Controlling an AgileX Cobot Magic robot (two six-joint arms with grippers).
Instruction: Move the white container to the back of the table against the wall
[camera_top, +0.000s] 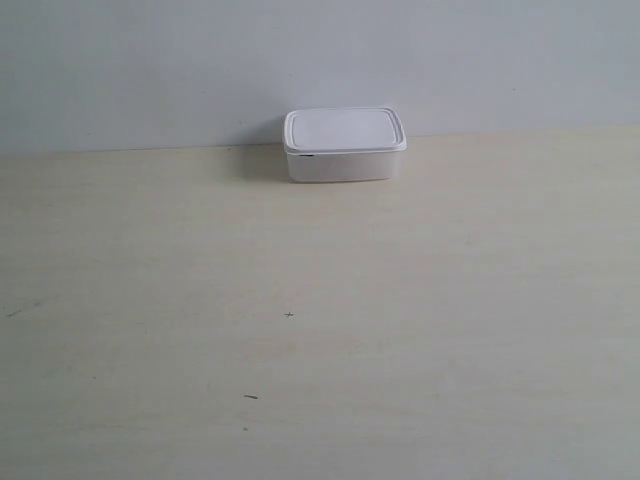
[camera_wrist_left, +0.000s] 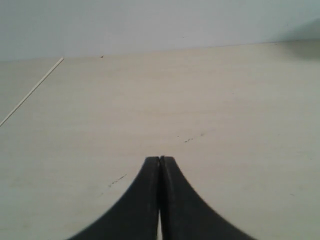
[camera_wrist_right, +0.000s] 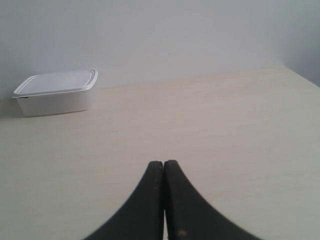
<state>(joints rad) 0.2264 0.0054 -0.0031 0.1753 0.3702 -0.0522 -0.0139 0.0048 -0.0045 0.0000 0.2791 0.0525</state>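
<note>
White container (camera_top: 345, 145) at the back of the surface (camera_top: 400, 300), right by the wall (camera_top: 300, 60).
Exterior view: the container sits in the upper middle of the frame, where surface and wall meet. Left wrist view: my left pincer (camera_wrist_left: 160, 160) is pressed together above the pale surface. Right wrist view: my right pincer (camera_wrist_right: 163, 164) is together too, well apart from the container by the wall.

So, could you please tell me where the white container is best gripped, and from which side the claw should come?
Probably from above, with the right claw opened first and closing on the white container's two short end walls, just under the lid rim. The flat lid offers no handle, and the back side sits close to the wall, leaving little room for a finger there.
</note>
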